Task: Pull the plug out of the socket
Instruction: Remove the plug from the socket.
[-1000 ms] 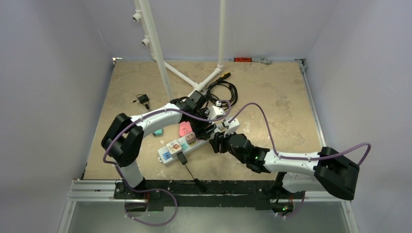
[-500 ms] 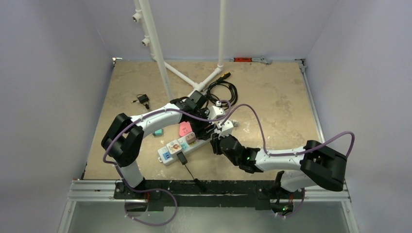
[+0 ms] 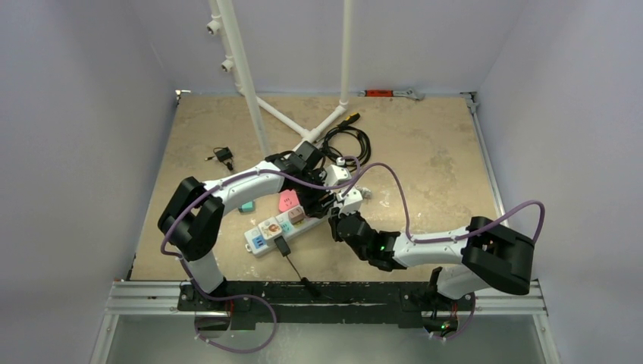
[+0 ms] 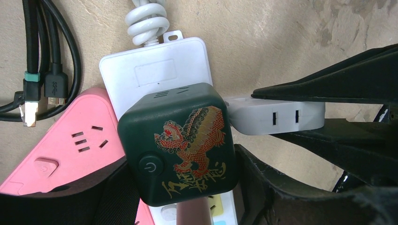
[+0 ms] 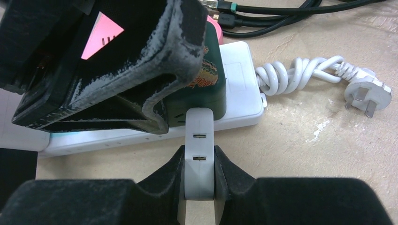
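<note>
Lavender walls [image 3: 76,152], tan tabletop [image 3: 432,159] w/ white pipe frame [image 3: 346,45]

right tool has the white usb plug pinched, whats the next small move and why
Probably pull the right tool straight back, away from the dark green cube socket. Its fingers are closed on the white two-port plug, which sits flush against the cube's side, and the left tool braces the cube.

pink power strip [image 4: 70,140] beside black cables [image 4: 47,47] | white pipe frame [image 3: 346,53] far | small black adapter [image 3: 223,155] left
</note>
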`<state>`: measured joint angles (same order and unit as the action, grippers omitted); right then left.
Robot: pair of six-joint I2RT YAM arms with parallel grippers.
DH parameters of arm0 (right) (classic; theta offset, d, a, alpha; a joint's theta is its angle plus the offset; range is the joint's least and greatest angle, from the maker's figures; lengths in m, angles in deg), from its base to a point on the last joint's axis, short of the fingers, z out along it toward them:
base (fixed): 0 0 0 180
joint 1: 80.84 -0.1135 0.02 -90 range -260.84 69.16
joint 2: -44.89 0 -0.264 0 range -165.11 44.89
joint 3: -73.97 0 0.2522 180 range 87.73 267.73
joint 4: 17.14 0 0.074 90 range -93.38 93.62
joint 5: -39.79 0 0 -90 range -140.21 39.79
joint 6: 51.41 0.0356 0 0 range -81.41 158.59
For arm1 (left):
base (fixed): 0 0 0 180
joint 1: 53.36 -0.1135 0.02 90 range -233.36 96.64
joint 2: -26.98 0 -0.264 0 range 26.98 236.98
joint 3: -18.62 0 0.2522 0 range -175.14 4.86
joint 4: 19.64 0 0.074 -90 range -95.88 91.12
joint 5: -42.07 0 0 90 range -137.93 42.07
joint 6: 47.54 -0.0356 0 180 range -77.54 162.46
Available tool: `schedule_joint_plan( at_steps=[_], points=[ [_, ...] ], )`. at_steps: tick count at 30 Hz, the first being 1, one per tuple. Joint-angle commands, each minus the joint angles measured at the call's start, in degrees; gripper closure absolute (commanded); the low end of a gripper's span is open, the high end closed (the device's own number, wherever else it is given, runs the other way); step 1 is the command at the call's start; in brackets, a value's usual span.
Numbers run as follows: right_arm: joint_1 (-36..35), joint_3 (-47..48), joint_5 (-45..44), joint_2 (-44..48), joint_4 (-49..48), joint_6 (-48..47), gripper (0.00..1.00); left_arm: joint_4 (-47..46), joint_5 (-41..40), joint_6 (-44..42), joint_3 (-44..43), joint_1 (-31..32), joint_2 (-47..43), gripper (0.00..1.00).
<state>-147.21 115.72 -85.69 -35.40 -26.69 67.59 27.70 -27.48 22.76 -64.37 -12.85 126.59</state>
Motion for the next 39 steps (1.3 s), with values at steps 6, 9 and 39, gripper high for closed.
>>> schedule_joint_plan(
  at_steps=[6,9,39],
  points=[
    [0.35,-0.52,-4.19,1.84,2.7,6.69,1.0,0.3,-1.02,0.46,-0.74,-0.15,-1.5,1.0],
    [1.45,-0.5,-5.0,1.15,4.53,8.0,1.0,0.1,-1.15,0.4,-0.49,-0.17,-1.63,1.0],
    [-4.12,11.35,-11.78,-10.78,13.51,15.23,1.0,-0.3,-2.61,2.21,-1.43,-0.15,-0.03,1.0]
  ],
)
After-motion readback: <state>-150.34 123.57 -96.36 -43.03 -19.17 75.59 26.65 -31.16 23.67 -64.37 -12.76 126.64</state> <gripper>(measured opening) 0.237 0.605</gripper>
